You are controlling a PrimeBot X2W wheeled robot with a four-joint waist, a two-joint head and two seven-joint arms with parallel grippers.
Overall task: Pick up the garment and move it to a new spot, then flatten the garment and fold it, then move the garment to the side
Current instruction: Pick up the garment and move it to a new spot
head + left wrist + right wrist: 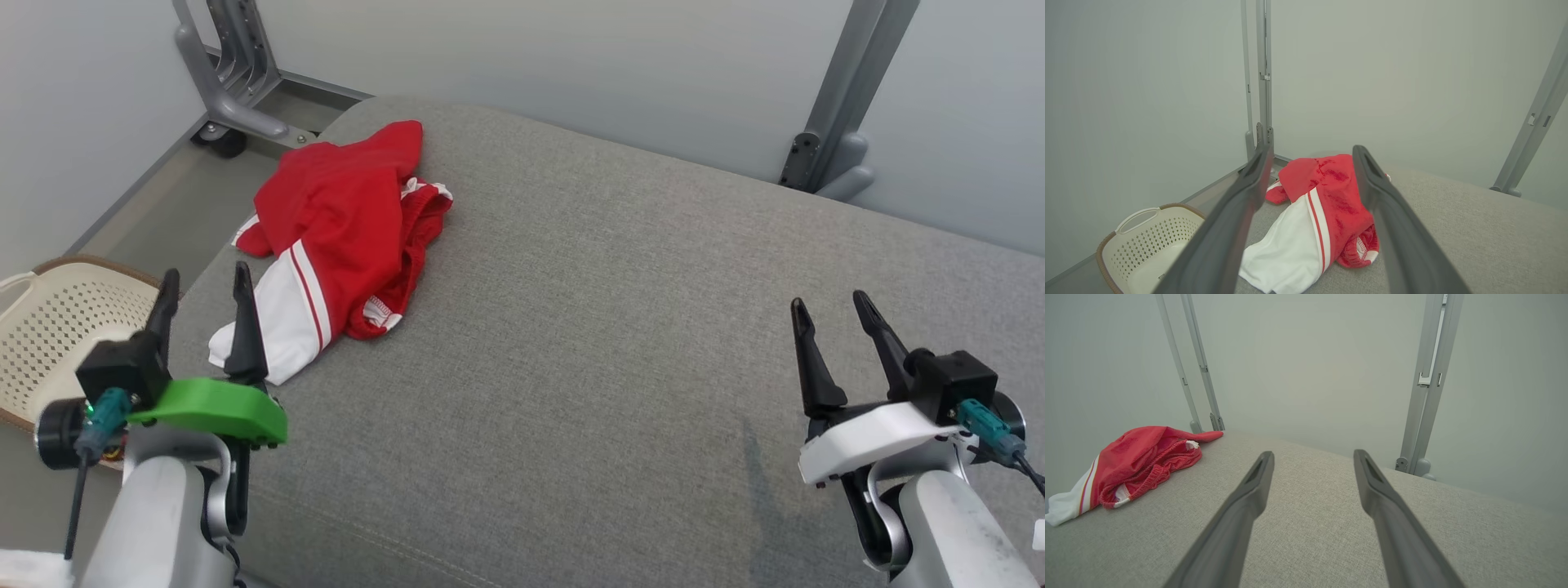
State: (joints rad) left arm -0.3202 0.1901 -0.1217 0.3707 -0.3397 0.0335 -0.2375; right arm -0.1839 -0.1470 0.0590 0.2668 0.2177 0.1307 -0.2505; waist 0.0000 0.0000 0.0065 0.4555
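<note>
A crumpled red and white garment (335,237) lies at the far left corner of the grey cushioned surface (612,343). My left gripper (206,279) hovers open just in front of its white part, fingers apart and holding nothing. In the left wrist view the garment (1314,216) sits between and beyond the two spread fingers. My right gripper (831,309) stands open at the lower right, far from the cloth. The right wrist view shows the garment (1135,465) off to the left.
A cream perforated laundry basket (57,327) sits on the floor left of the cushion, also in the left wrist view as the basket (1143,241). Grey metal frame legs (237,82) stand behind, one post (841,106) at the back right. The wall is close behind.
</note>
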